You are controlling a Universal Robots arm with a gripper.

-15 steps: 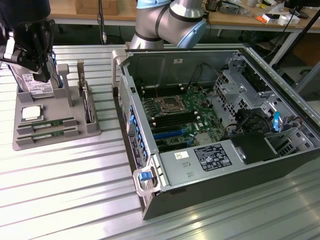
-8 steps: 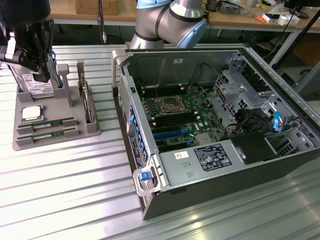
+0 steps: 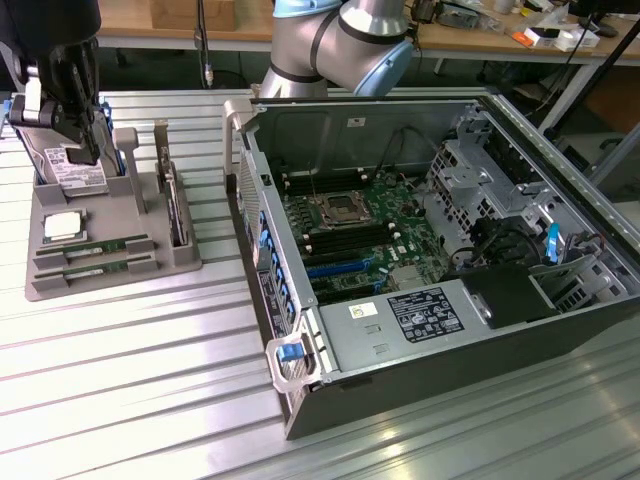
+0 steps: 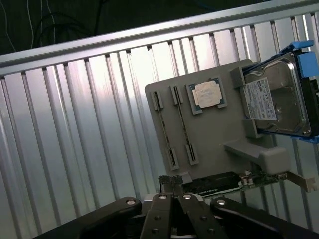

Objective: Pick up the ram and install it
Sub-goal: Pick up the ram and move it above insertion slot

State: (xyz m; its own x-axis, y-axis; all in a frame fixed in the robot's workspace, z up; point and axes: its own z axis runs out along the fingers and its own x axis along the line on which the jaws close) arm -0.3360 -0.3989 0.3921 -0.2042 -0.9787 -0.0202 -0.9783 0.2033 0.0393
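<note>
A ribbed metal table (image 3: 120, 400) carries a grey tray (image 3: 150, 255) towards the exterior view's left edge and an open computer case (image 3: 400, 395) at its middle. Wooden benches strewn with cables and small gear line the room behind. Two ram sticks (image 3: 97, 246) (image 4: 164, 127) stand on edge in parallel slots along the tray's edge nearest the exterior camera, untouched. A processor (image 3: 62, 225) sits just behind them, and a hard drive (image 3: 72, 172) stands at the tray's far end. A card (image 3: 177, 210) stands on edge along the tray's side towards the case.

The gripper (image 3: 82, 142) (image 4: 172, 194) hangs over the tray's far end, its jaws pressed together with nothing between them, well apart from the sticks. In the exterior view its dark body covers part of the drive, and where its fingertips end is hard to make out. The arm (image 3: 340, 40) is cut off by the frame. The case's motherboard (image 3: 350, 230) lies exposed, its far corner on the exterior view's right cropped. In the wrist view the frame also clips the drive.
</note>
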